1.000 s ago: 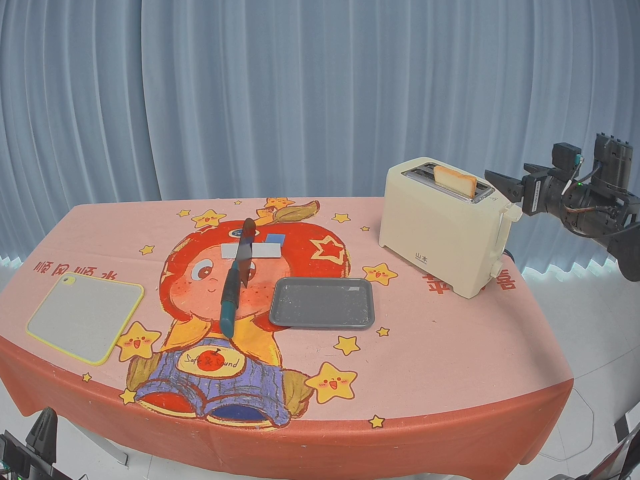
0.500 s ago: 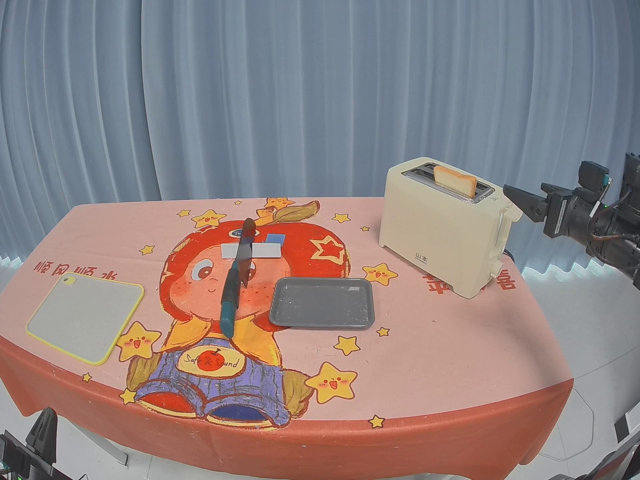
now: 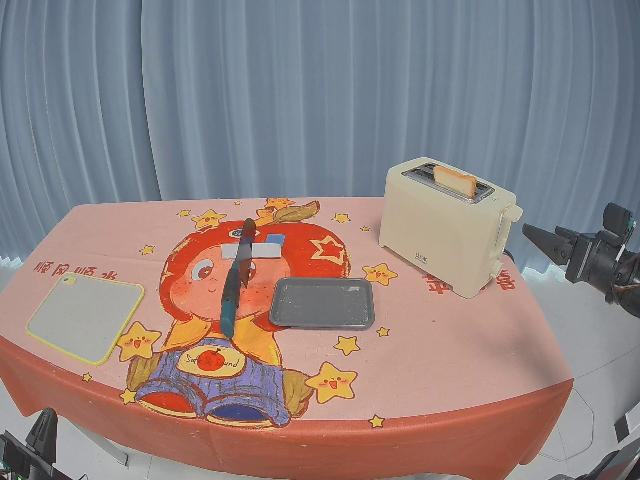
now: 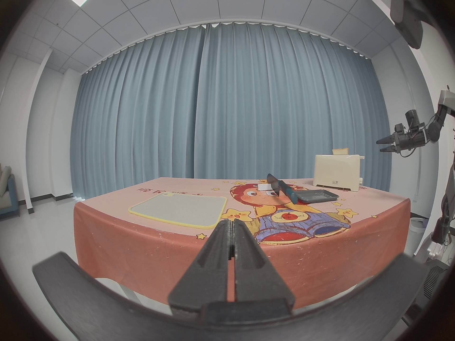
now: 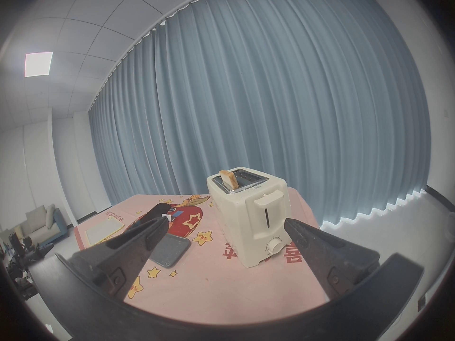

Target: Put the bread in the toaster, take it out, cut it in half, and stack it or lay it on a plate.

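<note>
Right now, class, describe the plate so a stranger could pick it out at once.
Find the pink table, then the cream toaster at its right. The plate lies between it and the blue-handled knife. It alone is dark grey, rectangular, with a raised rim; the cutting board is pale, yellow-edged.

The tablecloth (image 3: 433, 355) is dyed salmon pink and printed with a red apple-headed cartoon figure and yellow stars. The toaster (image 3: 440, 235), far right, is finished in cream; the bread (image 3: 455, 181) is browned golden. The tray (image 3: 322, 303) is coloured dark grey. The cutting board (image 3: 83, 315), near left, is tinted pale grey and edged in yellow-green. The knife (image 3: 233, 281) is given a teal handle.
</note>
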You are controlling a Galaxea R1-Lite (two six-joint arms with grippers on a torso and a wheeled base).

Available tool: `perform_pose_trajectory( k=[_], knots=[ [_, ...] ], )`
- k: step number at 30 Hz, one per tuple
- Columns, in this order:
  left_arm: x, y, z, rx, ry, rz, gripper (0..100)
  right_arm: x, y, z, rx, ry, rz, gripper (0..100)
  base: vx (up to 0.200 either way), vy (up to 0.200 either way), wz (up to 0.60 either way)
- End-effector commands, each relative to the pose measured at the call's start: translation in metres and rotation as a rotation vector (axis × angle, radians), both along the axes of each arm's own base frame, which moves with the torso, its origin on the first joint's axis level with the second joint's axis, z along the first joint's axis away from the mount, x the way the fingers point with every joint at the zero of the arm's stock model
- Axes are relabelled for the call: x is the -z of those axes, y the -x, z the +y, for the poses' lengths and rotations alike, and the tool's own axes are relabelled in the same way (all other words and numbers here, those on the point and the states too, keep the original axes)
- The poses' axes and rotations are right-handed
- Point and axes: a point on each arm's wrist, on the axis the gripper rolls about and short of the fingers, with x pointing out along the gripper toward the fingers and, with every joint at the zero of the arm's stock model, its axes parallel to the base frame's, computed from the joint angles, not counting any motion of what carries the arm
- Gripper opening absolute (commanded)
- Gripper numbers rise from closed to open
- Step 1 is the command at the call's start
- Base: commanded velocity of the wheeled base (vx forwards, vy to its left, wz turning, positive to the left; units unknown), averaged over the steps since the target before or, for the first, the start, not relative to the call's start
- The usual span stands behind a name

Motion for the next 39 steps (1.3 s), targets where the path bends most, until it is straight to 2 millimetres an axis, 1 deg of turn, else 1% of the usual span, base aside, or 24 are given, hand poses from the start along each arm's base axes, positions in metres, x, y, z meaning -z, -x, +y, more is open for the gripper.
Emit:
perform_pose_trajectory(
  k=[1,4,7,13,14,16,18,20,24,30,39],
  knots=[
    [0.005,-0.001,0.000,-0.001,0.000,0.019,0,0.000,0.007,-0.001,-0.002,-0.004,-0.006,100,0.000,0.000,0.00],
    [0.005,-0.001,0.000,-0.001,0.000,0.017,0,0.004,0.014,0.001,-0.013,0.007,0.000,100,0.000,0.000,0.00],
    [0.005,-0.001,0.000,-0.001,0.000,0.019,0,0.002,0.019,0.003,-0.026,0.001,-0.011,100,0.000,0.000,0.00],
    [0.005,-0.001,0.000,-0.001,0.000,0.017,0,0.002,0.020,0.002,-0.018,0.002,-0.016,100,0.000,0.000,0.00],
    [0.005,-0.001,0.000,-0.001,0.000,0.019,0,0.002,0.020,0.001,-0.017,0.002,-0.015,0,0.000,0.000,0.00],
    [0.005,-0.001,0.000,-0.001,0.000,0.017,0,0.003,0.020,0.001,-0.017,0.002,-0.013,0,0.000,0.000,0.00],
    [0.005,-0.001,0.000,-0.001,0.000,0.019,0,0.009,0.026,0.000,-0.019,0.010,0.002,0,0.000,0.000,0.00],
    [0.005,-0.001,0.000,-0.001,0.000,0.019,0,0.007,0.030,-0.001,-0.027,0.002,-0.007,0,0.000,0.000,0.00],
    [0.005,-0.001,0.000,-0.001,0.000,0.019,0,0.009,0.030,0.000,-0.030,0.003,-0.001,0,0.000,0.000,0.00],
    [0.005,-0.001,0.000,-0.001,0.000,0.019,0,0.020,0.032,0.000,-0.034,0.016,0.043,0,0.000,0.000,0.00],
    [0.005,-0.001,0.000,-0.001,0.000,0.019,0,0.026,0.034,-0.001,-0.034,0.020,0.071,0,0.000,0.000,0.00]
  ],
)
